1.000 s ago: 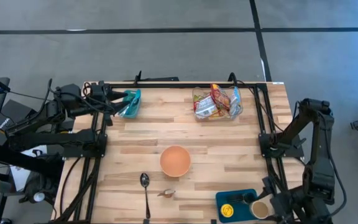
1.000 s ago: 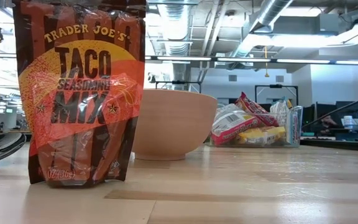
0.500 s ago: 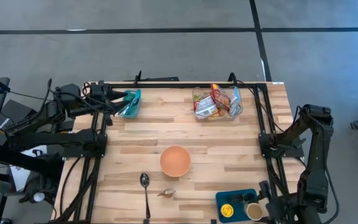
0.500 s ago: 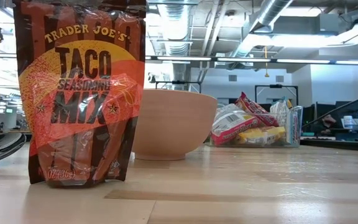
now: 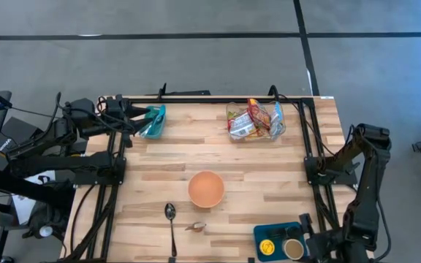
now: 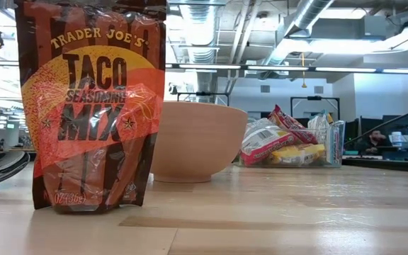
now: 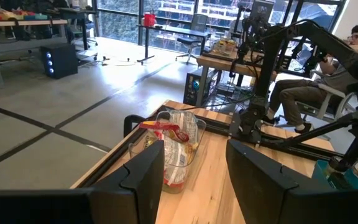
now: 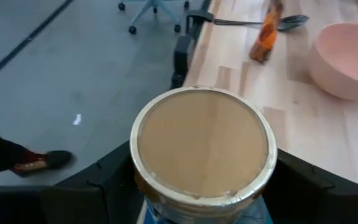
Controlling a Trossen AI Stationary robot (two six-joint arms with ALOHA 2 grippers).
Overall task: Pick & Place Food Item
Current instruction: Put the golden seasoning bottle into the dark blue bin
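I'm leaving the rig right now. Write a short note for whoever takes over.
Right gripper: closed around a round jar with a tan lid, at the near right corner of the table, by the blue tray.
Left gripper: open, holding nothing, waiting at the far left corner, facing the clear bin of snack packets.
Pink bowl: mid-table, looks empty. Spoon and taco seasoning pouch lie along the near edge.
Done: jar gripped.
Left: finish lowering it into the blue tray and let go.
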